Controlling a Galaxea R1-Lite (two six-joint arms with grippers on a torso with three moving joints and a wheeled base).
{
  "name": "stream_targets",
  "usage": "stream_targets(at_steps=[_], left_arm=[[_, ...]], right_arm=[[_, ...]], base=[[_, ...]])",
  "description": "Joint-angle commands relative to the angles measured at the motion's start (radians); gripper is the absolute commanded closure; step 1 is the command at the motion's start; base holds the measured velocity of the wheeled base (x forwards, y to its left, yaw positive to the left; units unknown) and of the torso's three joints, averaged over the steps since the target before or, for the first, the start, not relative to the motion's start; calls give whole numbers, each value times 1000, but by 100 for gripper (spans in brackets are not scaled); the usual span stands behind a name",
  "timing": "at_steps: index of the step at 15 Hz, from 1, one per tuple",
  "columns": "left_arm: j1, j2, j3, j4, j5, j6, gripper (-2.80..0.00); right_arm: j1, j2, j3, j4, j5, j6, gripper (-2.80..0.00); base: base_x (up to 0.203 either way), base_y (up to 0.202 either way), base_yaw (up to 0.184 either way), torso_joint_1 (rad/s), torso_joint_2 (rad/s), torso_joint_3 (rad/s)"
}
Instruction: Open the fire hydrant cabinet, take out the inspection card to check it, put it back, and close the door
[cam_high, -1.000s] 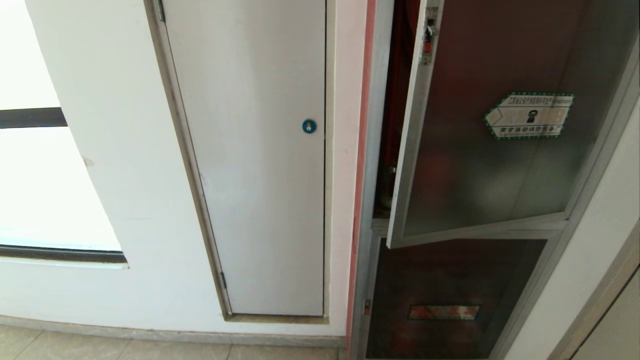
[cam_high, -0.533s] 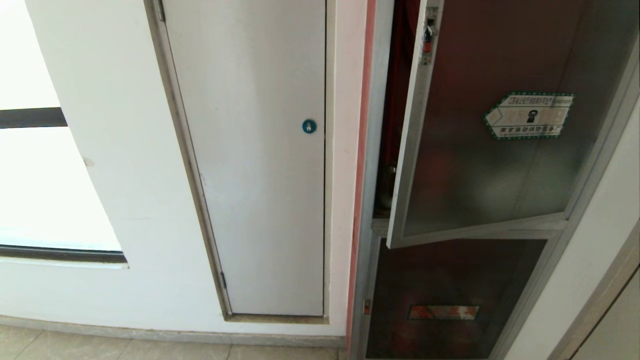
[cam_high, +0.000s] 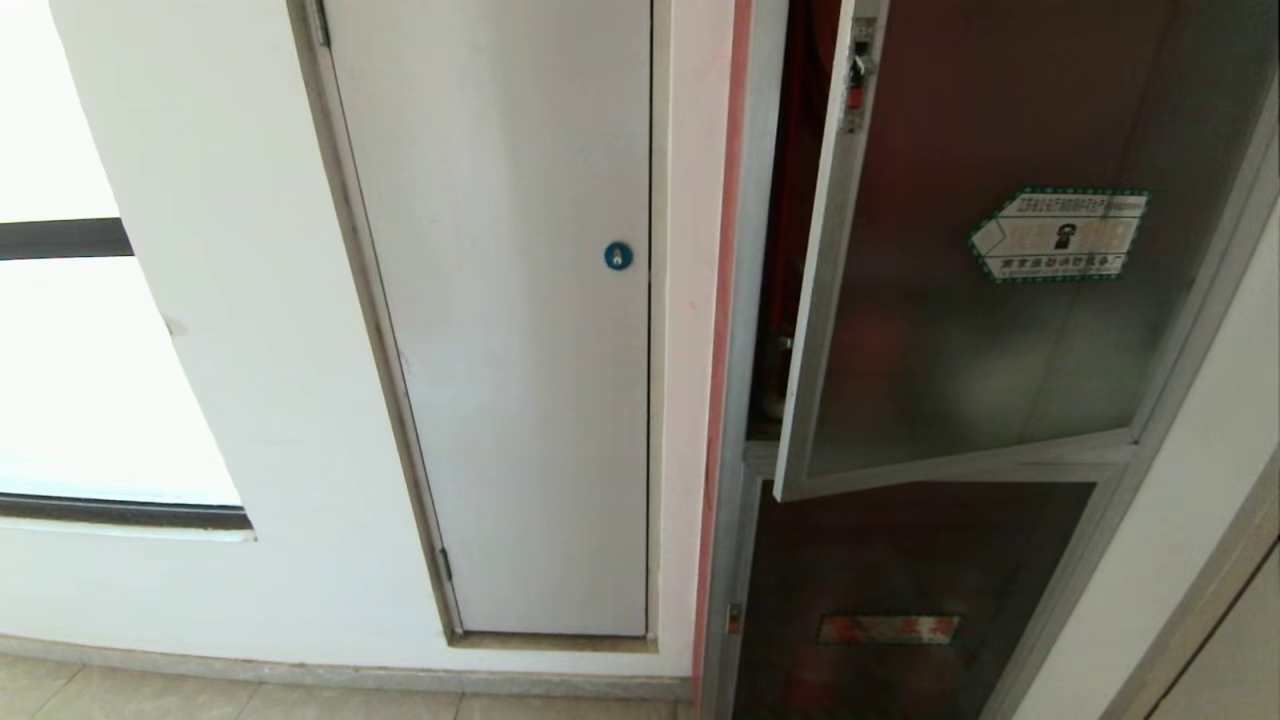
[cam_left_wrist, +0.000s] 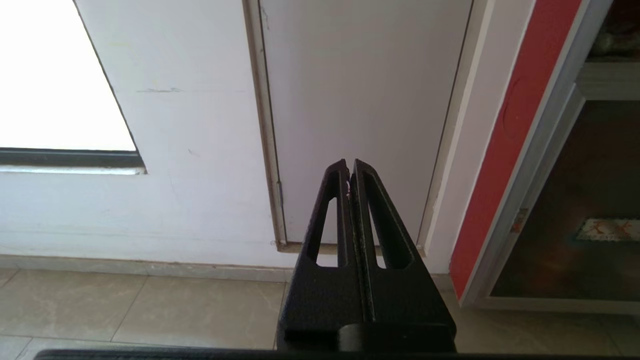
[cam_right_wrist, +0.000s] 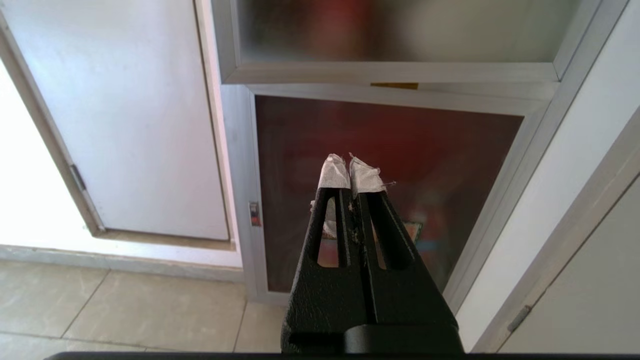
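The door (cam_high: 970, 300) of the fire hydrant cabinet (cam_high: 745, 400) on my right hangs ajar. My left tool (cam_left_wrist: 349, 172) and right tool (cam_right_wrist: 350, 170) are both pressed shut, empty, held clear of the wall (cam_high: 250, 350).

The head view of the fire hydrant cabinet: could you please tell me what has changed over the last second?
Nothing among the things changed; the whole picture only slid down slightly, so the camera moved. The silver-framed dark glass door with the green-bordered hexagonal sticker hangs ajar on the silver aluminium fire hydrant cabinet as before. Neither pincer took hold of anything.
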Motion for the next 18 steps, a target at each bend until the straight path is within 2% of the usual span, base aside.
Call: stream_targets(at_steps=[1,18], left_arm=[[0,1,0,0,0,0,0],[0,0,0,0,0,1,0]], right_arm=[[-1,1,2,1,0,0,0],[-1,1,2,1,0,0,0]], base=[[170,0,4,-2,-11,-1],[196,0,0,4,2,2]])
